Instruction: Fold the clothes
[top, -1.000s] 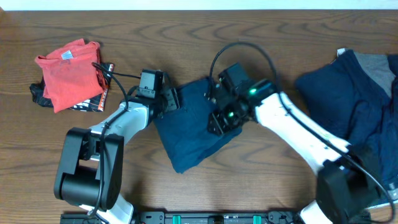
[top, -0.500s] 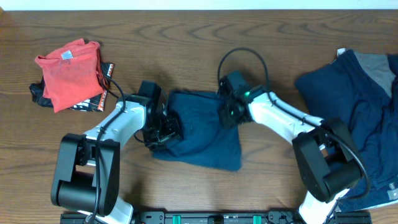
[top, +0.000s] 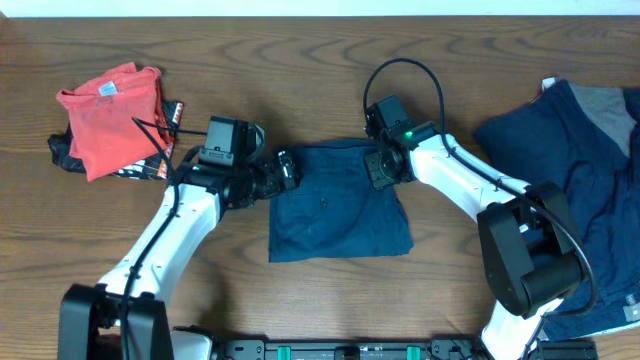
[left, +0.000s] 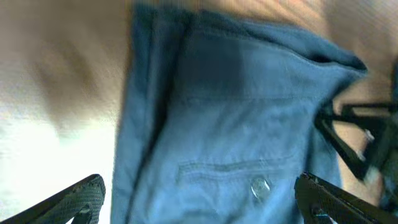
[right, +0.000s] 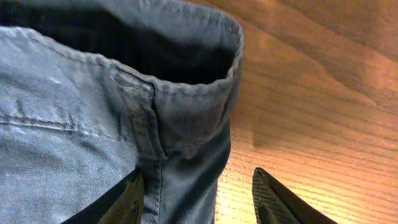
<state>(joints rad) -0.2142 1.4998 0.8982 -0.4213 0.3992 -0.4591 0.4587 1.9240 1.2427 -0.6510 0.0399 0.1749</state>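
Observation:
Folded navy trousers (top: 340, 205) lie flat in the table's middle. My left gripper (top: 285, 170) is open at their upper left corner; in the left wrist view its fingers (left: 199, 202) straddle the navy fabric (left: 236, 124) with a button. My right gripper (top: 380, 168) is open at the upper right corner; in the right wrist view its fingers (right: 199, 199) sit astride the waistband edge (right: 180, 118) without clamping it. A red tee (top: 110, 118) lies on a black printed piece (top: 150, 165) at far left.
A heap of navy garments (top: 560, 160) with a grey piece (top: 608, 105) covers the right side of the table and hangs toward the front right. The wooden table (top: 300, 60) shows around the trousers.
The trousers went from a skewed bundle to a flat rectangle. Both grippers moved up to its top corners and now stand open over the fabric.

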